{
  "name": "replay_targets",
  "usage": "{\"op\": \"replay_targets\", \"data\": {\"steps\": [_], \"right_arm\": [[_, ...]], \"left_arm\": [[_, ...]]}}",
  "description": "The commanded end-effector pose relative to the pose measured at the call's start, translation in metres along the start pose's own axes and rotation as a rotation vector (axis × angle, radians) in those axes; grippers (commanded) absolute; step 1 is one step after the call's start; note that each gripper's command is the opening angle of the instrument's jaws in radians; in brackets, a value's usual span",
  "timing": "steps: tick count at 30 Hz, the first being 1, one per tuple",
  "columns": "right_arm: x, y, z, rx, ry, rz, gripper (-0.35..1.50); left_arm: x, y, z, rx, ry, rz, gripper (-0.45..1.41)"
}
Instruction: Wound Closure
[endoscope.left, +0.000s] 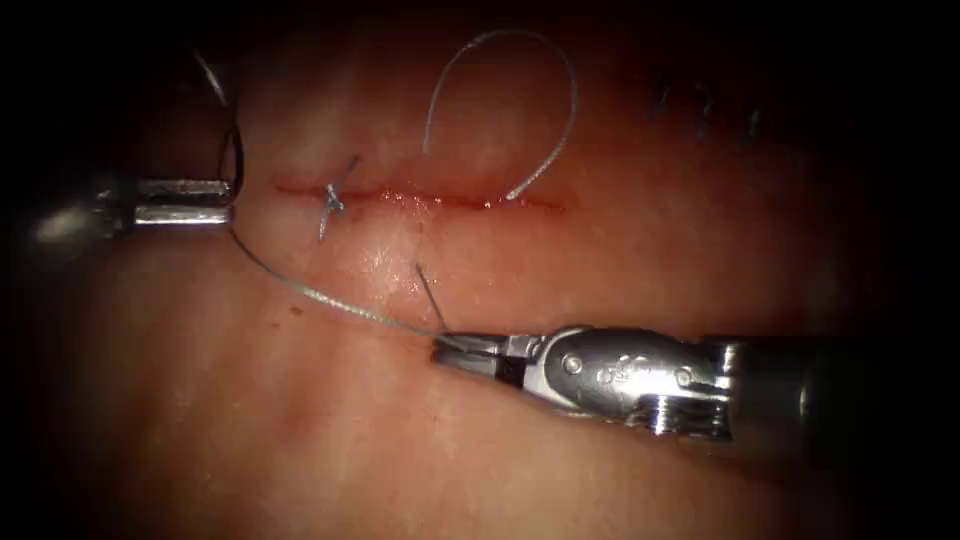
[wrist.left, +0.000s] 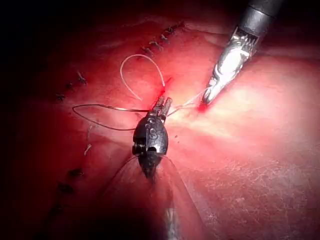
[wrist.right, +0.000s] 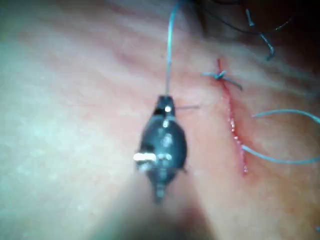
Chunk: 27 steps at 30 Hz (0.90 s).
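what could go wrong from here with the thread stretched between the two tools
The left end effector holds the needle and the right end effector grips the thread; more pull could snap it or cut the tissue. The slack loop leaving the cut might snag on a tool.

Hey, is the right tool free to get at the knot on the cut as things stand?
Probably not right away. The right tool sits below the cut, its fingers shut on the thread, which runs to the left tool. The tissue between it and the knot looks open, but it would need to let go first.
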Motion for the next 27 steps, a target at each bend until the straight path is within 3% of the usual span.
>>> {"op": "replay_targets", "data": {"steps": [1,13,27], "right_arm": [[0.0003,-0.0011,0.0007,0.015,-0.001,0.004,-0.35],[0.0026,-0.0068,-0.0006,0.181,-0.039,0.031,-0.35],[0.0034,-0.0111,-0.0035,0.306,-0.036,0.019,-0.35]], "left_arm": [[-0.0004,-0.0005,0.0007,-0.001,0.002,0.002,-0.45],[-0.0004,-0.0005,0.0007,-0.002,-0.001,0.003,-0.45],[-0.0006,-0.0003,0.0012,-0.008,-0.003,0.007,-0.45]]}}
